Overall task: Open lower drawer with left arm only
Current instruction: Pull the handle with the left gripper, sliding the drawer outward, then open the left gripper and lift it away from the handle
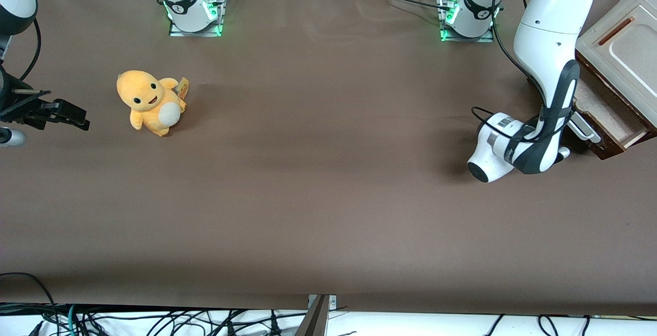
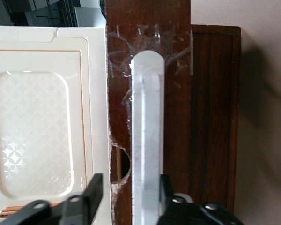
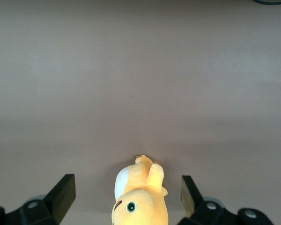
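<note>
The lower drawer [image 1: 611, 113] sits at the working arm's end of the table [image 1: 318, 197], already pulled partway out of the wooden cabinet [image 1: 623, 51], pale inside showing from the front cam. The left arm [image 1: 544, 59] reaches down in front of it, wrist low, and the gripper [image 2: 129, 197] is at the white bar handle [image 2: 147, 140]. In the wrist cam the bar runs straight btwn the two fingers: one finger [image 2: 94, 190] stands a bit off the bar w/ a visible gap on the cream-panel side, the other sits right against the bar's edge. So the fingers are spread around the handle, not clamped tight on it, touching on one side only as far as I can see. To do this step well, I'd say: keep the pull straight along the drawer's slide direction, no sideways drag, or the shallow drawer could bind in its rails; keep the bar centred btwn the fingers so it doesn't slip off the tips; go slow & steady, since the cabinet looks light enough to skid on the cloth if yanked. Drawer looks maybe halfway, more travel prob. left. A yellow plush toy [image 1: 150, 102] lies well apart toward the parked arm's end, no factor here.
</note>
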Robot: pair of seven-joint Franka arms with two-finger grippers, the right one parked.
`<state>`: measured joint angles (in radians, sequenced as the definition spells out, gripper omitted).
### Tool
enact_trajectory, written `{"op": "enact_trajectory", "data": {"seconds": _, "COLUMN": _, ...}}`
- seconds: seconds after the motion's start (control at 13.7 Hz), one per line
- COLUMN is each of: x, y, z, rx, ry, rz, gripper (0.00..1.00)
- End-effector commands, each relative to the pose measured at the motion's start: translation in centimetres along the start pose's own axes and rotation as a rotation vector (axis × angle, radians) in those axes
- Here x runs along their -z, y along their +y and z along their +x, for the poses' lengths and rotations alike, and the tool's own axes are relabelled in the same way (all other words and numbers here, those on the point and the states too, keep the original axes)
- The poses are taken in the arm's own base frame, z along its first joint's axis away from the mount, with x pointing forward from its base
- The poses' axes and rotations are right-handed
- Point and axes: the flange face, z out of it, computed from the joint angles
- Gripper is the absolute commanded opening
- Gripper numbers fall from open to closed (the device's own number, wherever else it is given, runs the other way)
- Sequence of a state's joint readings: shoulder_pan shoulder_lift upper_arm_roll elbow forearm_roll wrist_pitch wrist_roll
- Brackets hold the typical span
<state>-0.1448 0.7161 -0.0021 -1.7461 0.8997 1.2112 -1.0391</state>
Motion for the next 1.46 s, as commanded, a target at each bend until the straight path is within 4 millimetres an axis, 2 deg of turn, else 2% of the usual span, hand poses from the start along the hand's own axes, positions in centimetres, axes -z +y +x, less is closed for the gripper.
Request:
{"op": "enact_trajectory", "data": {"seconds": 0.0, "x": 1.1, "y": -2.4, "z": 0.3, "rx": -0.050, "ry": -0.022, "rz": -0.022, "gripper": 1.00}}
{"op": "enact_trajectory", "data": {"seconds": 0.22, "x": 2.5, "y": -5.8, "z": 1.2, "rx": -0.136, "ry": -0.053, "rz": -0.123, "gripper": 1.00}}
{"op": "enact_trajectory", "data": {"seconds": 0.44, "x": 5.0, "y": -10.9, "z": 1.2, "rx": -0.223, "ry": -0.099, "rz": -0.310, "gripper": 1.00}}
{"op": "enact_trajectory", "data": {"seconds": 0.73, "x": 9.1, "y": -17.5, "z": 0.1, "rx": -0.399, "ry": -0.107, "rz": -0.600, "gripper": 1.00}}
{"op": "enact_trajectory", "data": {"seconds": 0.95, "x": 12.0, "y": -23.6, "z": -1.0, "rx": -0.489, "ry": -0.073, "rz": -0.835, "gripper": 1.00}}
{"op": "enact_trajectory", "data": {"seconds": 1.24, "x": 14.8, "y": -32.1, "z": -2.3, "rx": -0.570, "ry": 0.033, "rz": -1.110, "gripper": 1.00}}
{"op": "enact_trajectory", "data": {"seconds": 1.39, "x": 15.9, "y": -35.1, "z": -3.5, "rx": -0.647, "ry": 0.095, "rz": -1.226, "gripper": 1.00}}
